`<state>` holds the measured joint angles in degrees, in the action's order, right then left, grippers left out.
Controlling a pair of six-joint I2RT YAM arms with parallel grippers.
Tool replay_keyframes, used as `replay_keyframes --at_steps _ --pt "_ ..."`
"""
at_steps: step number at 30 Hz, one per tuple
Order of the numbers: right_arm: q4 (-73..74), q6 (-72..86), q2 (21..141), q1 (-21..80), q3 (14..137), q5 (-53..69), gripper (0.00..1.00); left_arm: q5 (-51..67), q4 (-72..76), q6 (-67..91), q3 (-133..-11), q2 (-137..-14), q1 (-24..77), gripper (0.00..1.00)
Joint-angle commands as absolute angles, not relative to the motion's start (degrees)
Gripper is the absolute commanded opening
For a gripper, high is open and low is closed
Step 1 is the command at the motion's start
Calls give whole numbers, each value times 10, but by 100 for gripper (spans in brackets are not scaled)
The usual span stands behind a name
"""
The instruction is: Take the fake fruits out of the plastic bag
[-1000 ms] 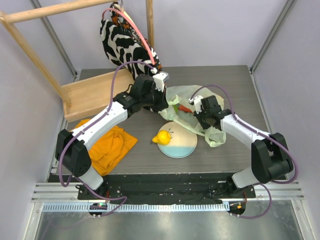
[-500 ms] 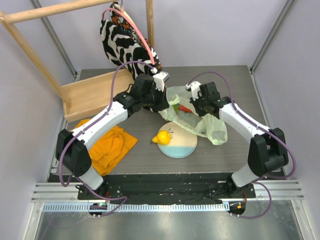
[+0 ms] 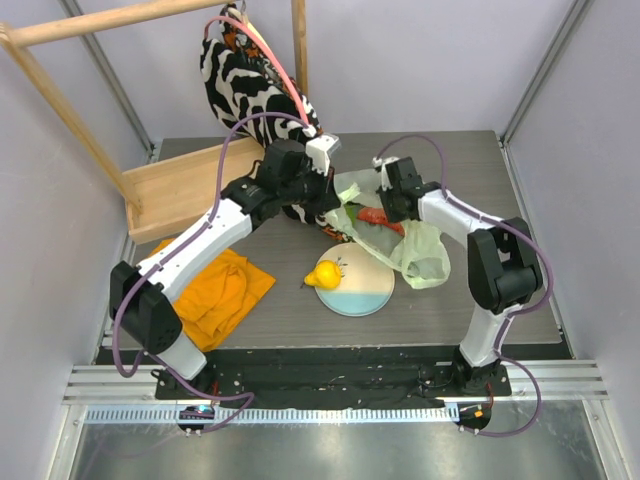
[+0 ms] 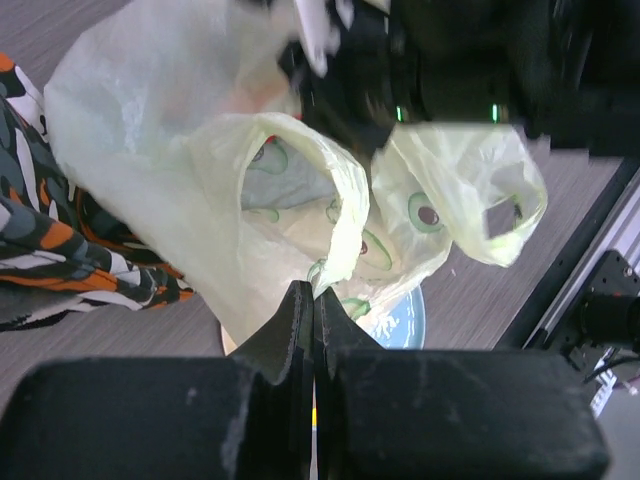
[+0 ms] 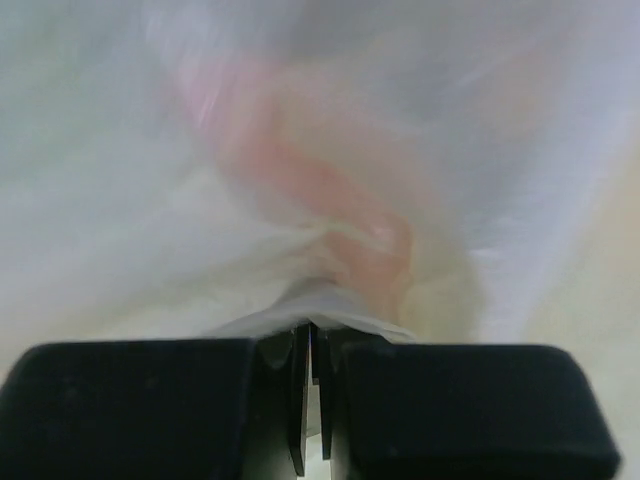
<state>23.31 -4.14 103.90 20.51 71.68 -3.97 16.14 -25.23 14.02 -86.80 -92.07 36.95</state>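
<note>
2 pinches are on the plastic bag point(image 3: 422, 252): the left gripper point(image 4: 313, 300) has its fingers pressed together on an edge of film by the open mouth, and the right gripper point(image 5: 310, 335) is clamped on a fold at the far side. A reddish fruit point(image 5: 330, 190) shows blurred through the film just beyond the right gripper. From above it looks like a long red piece, lying inside the bag between the 2 arms. 1 fruit, the yellow pear point(image 3: 323, 274), sits out at the left rim of the plate point(image 3: 368, 294). By my judgement the task is barely begun: 1 out, at least 1 inside, any others hidden under crumpled film.
</note>
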Motion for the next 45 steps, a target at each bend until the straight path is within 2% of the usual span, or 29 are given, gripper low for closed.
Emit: replay_keyframes --at_steps 1,5,6,8,12,14,19,31,35,38,39,43,45 --pt "150 -24 1046 177 799 -153 7 189 -273 94 -864 -875 367 0" --pt "125 -69 1079 171 838 -189 13 191 -270 83 -828 -863 367 0" --pt "125 -71 1091 171 844 -180 19 192 -268 83 -821 -864 367 0" --pt "138 -73 1101 171 860 -141 25 194 -271 81 -821 -870 367 0" --pt "174 -105 1108 172 863 37 32 195 -272 79 -829 -879 367 0" --pt "182 -126 1107 175 851 44 37 198 -266 80 -837 -884 367 0" --pt "190 -175 1105 176 830 32 62 205 -255 86 -847 -898 368 0" --pt "199 -229 1162 175 852 14 68 217 -247 93 -860 -911 368 0" --pt "230 -249 1187 175 872 37 68 214 -246 91 -860 -913 368 0" --pt "240 -255 1189 176 873 47 53 212 -247 87 -862 -916 368 0" --pt "241 -256 1186 175 869 50 41 211 -245 86 -864 -916 367 0" --pt "258 -256 1152 174 867 78 16 208 -245 84 -869 -918 368 0" --pt "264 -244 1122 174 861 88 11 207 -245 83 -871 -921 368 0"
